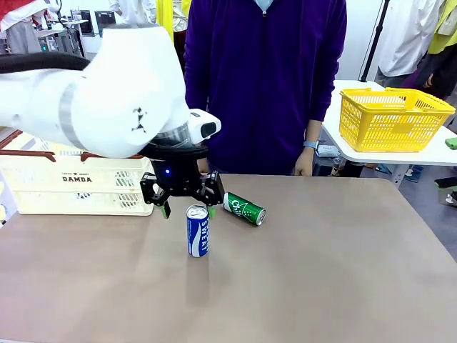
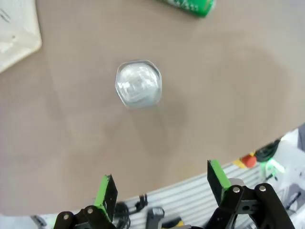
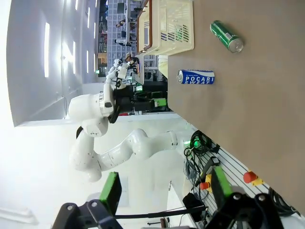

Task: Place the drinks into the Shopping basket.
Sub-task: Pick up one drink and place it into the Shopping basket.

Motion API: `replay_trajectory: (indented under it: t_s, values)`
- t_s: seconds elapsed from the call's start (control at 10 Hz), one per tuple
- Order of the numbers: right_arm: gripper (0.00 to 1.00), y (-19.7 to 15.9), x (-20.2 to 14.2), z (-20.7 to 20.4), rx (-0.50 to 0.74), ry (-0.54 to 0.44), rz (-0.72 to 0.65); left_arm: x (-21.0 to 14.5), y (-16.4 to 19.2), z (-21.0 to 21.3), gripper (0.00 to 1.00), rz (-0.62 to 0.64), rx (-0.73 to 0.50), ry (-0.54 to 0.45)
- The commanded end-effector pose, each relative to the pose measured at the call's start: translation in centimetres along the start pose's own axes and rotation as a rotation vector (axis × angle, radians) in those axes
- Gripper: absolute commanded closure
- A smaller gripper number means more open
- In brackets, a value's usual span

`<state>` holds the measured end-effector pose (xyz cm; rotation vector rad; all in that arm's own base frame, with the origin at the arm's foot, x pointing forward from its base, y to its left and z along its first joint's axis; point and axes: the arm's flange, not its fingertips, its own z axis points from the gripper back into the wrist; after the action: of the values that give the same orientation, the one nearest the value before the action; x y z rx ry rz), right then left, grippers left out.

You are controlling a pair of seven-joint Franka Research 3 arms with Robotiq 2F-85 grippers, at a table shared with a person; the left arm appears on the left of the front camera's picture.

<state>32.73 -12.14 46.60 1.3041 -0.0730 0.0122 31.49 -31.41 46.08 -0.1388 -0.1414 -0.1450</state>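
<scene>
A blue drink can point(image 1: 198, 231) with white lettering stands upright near the middle of the table. A green can point(image 1: 244, 209) lies on its side just behind it, to the right. My left gripper point(image 1: 188, 210) hangs open right above the blue can's top, fingers pointing down and holding nothing. In the left wrist view, the silver top of the blue can point(image 2: 138, 83) lies ahead of the open gripper point(image 2: 162, 183), not between its fingers, and the green can point(image 2: 188, 5) is at the top edge. The Shopping basket point(image 1: 78, 182) stands at the far left. My right gripper point(image 3: 165, 186) is open, off the table.
A person in a purple top point(image 1: 264, 78) stands at the far side, hands near the table edge. A yellow mesh basket point(image 1: 393, 118) sits on a separate white table at the back right. The right wrist view shows both the blue can point(image 3: 196, 77) and the green can point(image 3: 227, 36) sideways.
</scene>
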Motion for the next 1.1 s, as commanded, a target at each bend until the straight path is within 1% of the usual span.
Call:
replay_trajectory:
  t_s: [0.0,0.1,0.3,0.4,0.5,0.6,0.7,0.9,1.0]
  values:
    - [0.0,0.3,-0.1,0.2,0.001,0.003,-0.008,1.3,-0.2,1.2,0.0,0.089,0.018,-0.093]
    - [0.0,0.3,-0.1,0.2,0.001,0.003,-0.008,0.0,0.0,0.0,0.0,0.0,0.0,0.0]
    - [0.0,0.3,-0.1,0.2,0.001,0.003,-0.008,0.0,0.0,0.0,0.0,0.0,0.0,0.0]
    - [0.0,0.3,-0.1,0.2,0.001,0.003,-0.008,0.8,-0.1,-0.3,0.0,0.013,-0.006,-0.021]
    - [0.0,0.3,-0.1,0.2,0.001,0.003,-0.008,3.4,0.2,-1.4,0.0,0.057,-0.014,-0.025]
    - [0.0,0.3,-0.1,0.2,0.001,0.003,-0.008,5.6,0.2,-3.0,0.0,0.11,0.01,-0.057]
    - [0.0,0.3,-0.1,0.2,0.001,0.003,-0.008,7.1,0.1,-4.8,0.0,0.116,0.021,-0.023]
    - [0.0,0.3,-0.1,0.2,0.001,0.003,-0.008,8.4,0.3,-6.5,0.0,0.097,0.019,0.039]
    - [0.0,0.3,-0.1,0.2,0.001,0.003,-0.008,8.6,0.4,-7.3,0.0,0.11,0.026,0.058]
